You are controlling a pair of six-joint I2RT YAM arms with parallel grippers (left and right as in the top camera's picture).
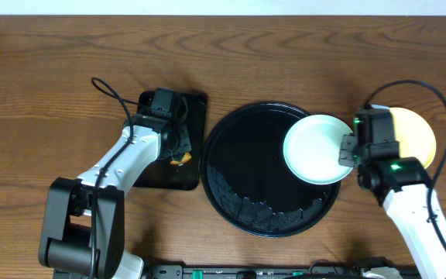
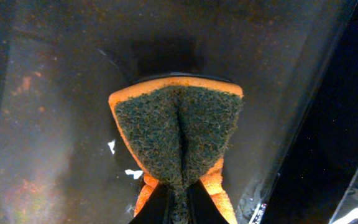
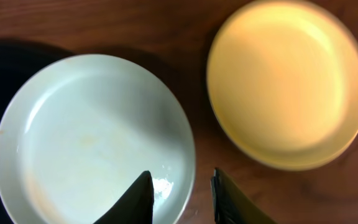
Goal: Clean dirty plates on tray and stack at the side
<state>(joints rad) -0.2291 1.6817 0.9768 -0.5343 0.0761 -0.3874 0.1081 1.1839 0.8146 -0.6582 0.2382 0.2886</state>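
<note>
So the right gripper (image 3: 180, 198) is open at the near rim of the bluish-white plate (image 3: 92, 137). One finger is sitting over the inside, one outside the edge, and the gap is still open around it. From overhead the plate is hanging out over the right edge of the round black tray (image 1: 238, 178). It's looking rested on the tray rather than lifted, though I'm going partly off the shadow under it, so don't quote me. A faint yellowish smear is showing on its face, plus some wet-looking specks by the fingers, so I'm not calling it spotless.

The yellow plate (image 1: 418, 132) is sitting on the table (image 1: 53, 70) just right of the tray, beside the right arm. It's looking clean in the wrist view, and I'm reading it as the start of the stack.

The left gripper (image 2: 178, 202) is squeezing the sponge (image 2: 179, 134), folded with the green scrubby side out, fingers clamped tight on it. It's hovering over the rectangular tray (image 1: 194, 116).

Progress-wise, one plate is sitting at the side. The second is still on the round tray and needing to go on top of the yellow one, maybe after another wipe. I'm only seeing two plates and no other on the round tray.
</note>
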